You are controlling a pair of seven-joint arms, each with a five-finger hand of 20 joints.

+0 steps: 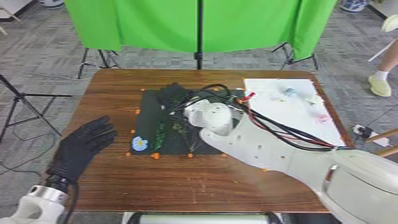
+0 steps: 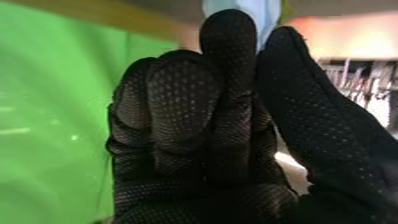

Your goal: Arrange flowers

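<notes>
My right hand point(image 1: 174, 93) is over the upper left part of the dark mat point(image 1: 209, 147). In the right wrist view my right hand point(image 2: 222, 115) has its finger and thumb close together, with a pale blue patch beyond the fingertips. A blue flower point(image 1: 139, 143) lies at the mat's lower left corner, beside a green stem point(image 1: 160, 135). Thin brown sprigs point(image 1: 190, 137) spread on the mat's middle, partly under my right arm. My left hand point(image 1: 82, 142), fingers straight, is open left of the mat.
On the right, a white board point(image 1: 293, 107) holds a blue flower point(image 1: 290, 92) and a pink one point(image 1: 322, 118). Orange markers point(image 1: 155, 156) line the mat. Loose black and red cables run along my right forearm. A green cloth point(image 1: 142, 25) hangs behind the table point(image 1: 115, 185).
</notes>
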